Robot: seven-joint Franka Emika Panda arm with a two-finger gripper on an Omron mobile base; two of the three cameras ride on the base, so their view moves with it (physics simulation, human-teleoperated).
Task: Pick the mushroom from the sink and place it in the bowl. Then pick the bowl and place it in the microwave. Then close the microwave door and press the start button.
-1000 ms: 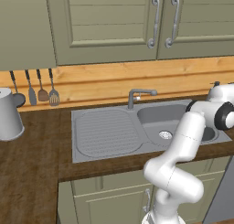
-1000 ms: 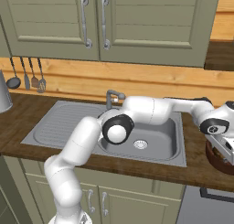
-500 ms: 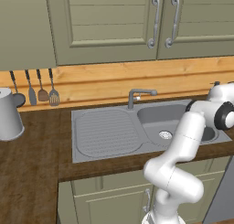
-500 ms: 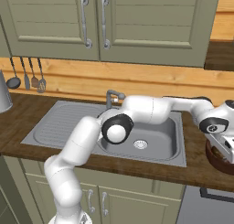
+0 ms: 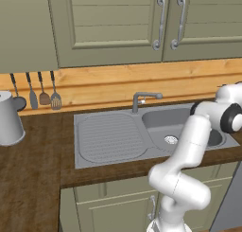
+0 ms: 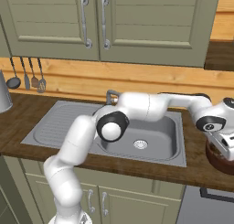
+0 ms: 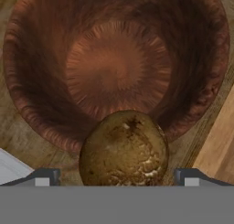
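Note:
The mushroom (image 7: 123, 150), a brownish speckled lump, hangs between my fingertips (image 7: 45, 177) just over the near rim of the dark reddish-brown bowl (image 7: 116, 67). My gripper (image 7: 117, 177) is open, with a small gap showing on each side of the mushroom. In the right base view the gripper (image 6: 223, 147) points down over the bowl (image 6: 214, 158), which stands on the wooden counter right of the sink (image 6: 157, 127). The bowl's inside is bare. The microwave and its door are out of view.
The sink's basin holds just the metal drain ring (image 6: 140, 144); its faucet (image 5: 142, 98) stands behind it and the ribbed drainboard (image 5: 108, 138) lies to the left. A grey kettle (image 5: 9, 120) and hanging utensils (image 5: 42, 91) are at far left. Cabinet doors hang overhead.

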